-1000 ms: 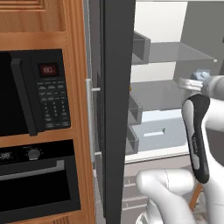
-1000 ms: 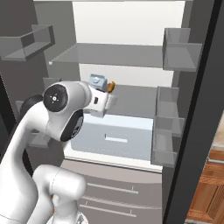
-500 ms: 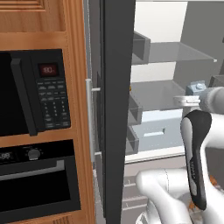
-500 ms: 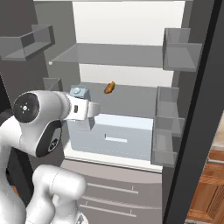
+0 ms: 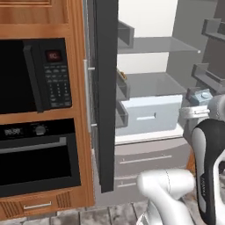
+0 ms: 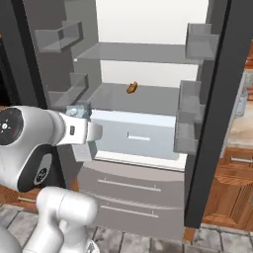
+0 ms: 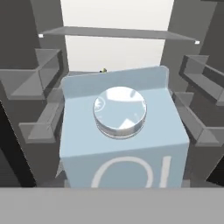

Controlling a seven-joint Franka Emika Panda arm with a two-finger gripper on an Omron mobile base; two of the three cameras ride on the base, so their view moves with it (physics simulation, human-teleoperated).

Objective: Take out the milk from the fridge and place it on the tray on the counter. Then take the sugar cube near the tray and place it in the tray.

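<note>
The milk has been coming out of the fridge over the last second: a moment ago the hand was up against the middle shelf, and now it has drawn back toward the base and swung to the robot's left, still between the open doors. The carton rides with it, its round cap and gabled top close up in the hand view, so the gripper is closed on the milk with its jaws about half apart around the carton's body; the fingertips themselves are hidden behind it. That suggests the first fetch is nearly done and the carry to the tray comes next, with the sugar cube still to follow. Behind the carton, the fridge's middle shelf holds a small brown item near the back, above a pale blue drawer. To the left of the fridge's open dark door, a wooden cabinet holds a black microwave with a wall oven beneath it.
</note>
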